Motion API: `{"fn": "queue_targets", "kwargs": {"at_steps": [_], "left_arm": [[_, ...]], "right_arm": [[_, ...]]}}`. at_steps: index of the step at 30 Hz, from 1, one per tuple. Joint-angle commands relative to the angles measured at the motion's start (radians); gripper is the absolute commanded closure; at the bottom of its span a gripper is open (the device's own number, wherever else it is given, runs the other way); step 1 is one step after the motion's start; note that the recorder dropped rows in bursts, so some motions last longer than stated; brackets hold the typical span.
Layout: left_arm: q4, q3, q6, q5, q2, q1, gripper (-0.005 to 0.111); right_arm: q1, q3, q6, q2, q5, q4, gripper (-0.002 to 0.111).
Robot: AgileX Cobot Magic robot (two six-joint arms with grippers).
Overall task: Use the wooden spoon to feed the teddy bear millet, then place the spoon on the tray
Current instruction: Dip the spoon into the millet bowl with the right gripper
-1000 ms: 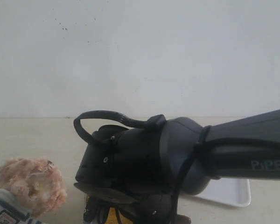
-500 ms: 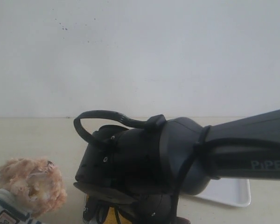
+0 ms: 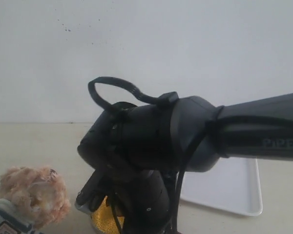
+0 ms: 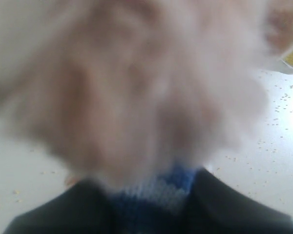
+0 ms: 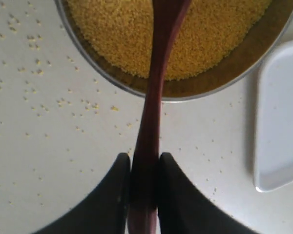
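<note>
Change over the last second: the right arm's wrist [image 3: 151,146] had risen and pitched forward, uncovering more of the tray [image 3: 234,190] behind it and a patch of millet [image 3: 103,219] beneath. I read this as the scooping stage, with feeding not yet done.

Far left: teddy bear [image 3: 31,195], fluffy light-brown plush, sat at the worktop edge. Left end effector [image 4: 151,200] appeared closed on the bear. Its dark fingers [image 4: 63,214] flanked the blue-and-white knitted shirt, but the view was blurred.

Centre: round metal bowl [image 5: 212,88] with a thin grey rim, holding a fine, bright yellow mound. Loose grains [image 5: 63,102] speckled the pale worktop [image 5: 49,156].

Right end effector [image 5: 145,195] was clamped narrow on the thin handle of the wooden spoon [image 5: 156,87], which is smooth and dark reddish-brown. The handle reached over the bowl rim, above the millet. The spoon's bowl was out of frame, so whether it was loaded is unknown.

Right: the tray is smooth white plastic with rounded corners and a low rim. It was bare, near the bowl but not touching it.
</note>
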Motion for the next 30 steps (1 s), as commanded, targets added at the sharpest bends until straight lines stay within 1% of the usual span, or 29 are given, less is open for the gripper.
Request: {"fn": "queue_targets", "kwargs": {"at_steps": [1,6,12,22,27,30], "left_arm": [[-0.01,-0.008,0.004,0.005,-0.004,0.002,0.103],[-0.01,-0.008,0.004,0.005,-0.004,0.002,0.103],[-0.01,-0.008,0.004,0.005,-0.004,0.002,0.103],[-0.01,-0.008,0.004,0.005,-0.004,0.002,0.103],[-0.01,-0.008,0.004,0.005,-0.004,0.002,0.103],[-0.012,-0.008,0.004,0.005,-0.004,0.002,0.103]], "right_arm": [[-0.057,-0.007,-0.011,-0.003,0.016,0.075,0.104],[-0.091,-0.007,-0.043,-0.003,0.018,0.159,0.104],[-0.094,-0.007,-0.076,-0.003,-0.011,0.238,0.104],[-0.097,-0.007,-0.076,-0.003,-0.028,0.261,0.104],[-0.145,-0.007,-0.071,-0.018,-0.036,0.312,0.104],[-0.179,-0.007,-0.096,-0.033,-0.036,0.375,0.104]]}}
